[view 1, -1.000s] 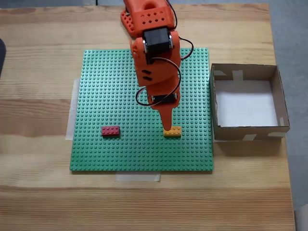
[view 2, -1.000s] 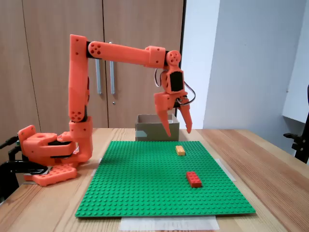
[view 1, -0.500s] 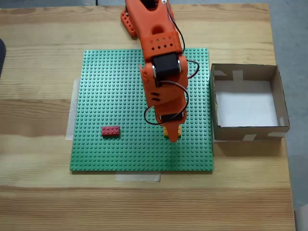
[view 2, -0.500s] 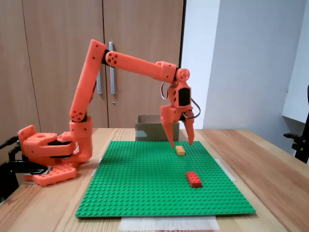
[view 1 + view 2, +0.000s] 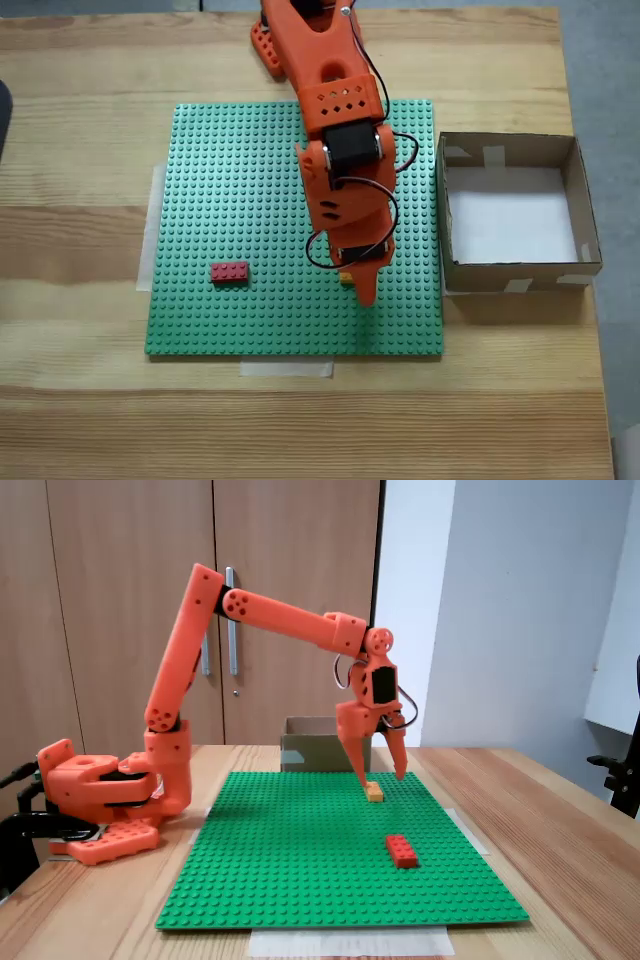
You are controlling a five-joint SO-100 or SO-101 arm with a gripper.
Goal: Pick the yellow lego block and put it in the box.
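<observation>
The orange arm's jaws [image 5: 381,776] hang spread open, straddling the small yellow lego brick [image 5: 373,792] on the green studded baseplate [image 5: 230,200], left of the brown cardboard box [image 5: 517,274].

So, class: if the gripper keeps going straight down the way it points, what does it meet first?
Most likely the yellow lego block, which lies just below the open gripper, though depth is uncertain.

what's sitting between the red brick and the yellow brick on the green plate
Nothing: bare green baseplate studs separate the red lego brick from the yellow lego block, clearest in the fixed view from above.
</observation>
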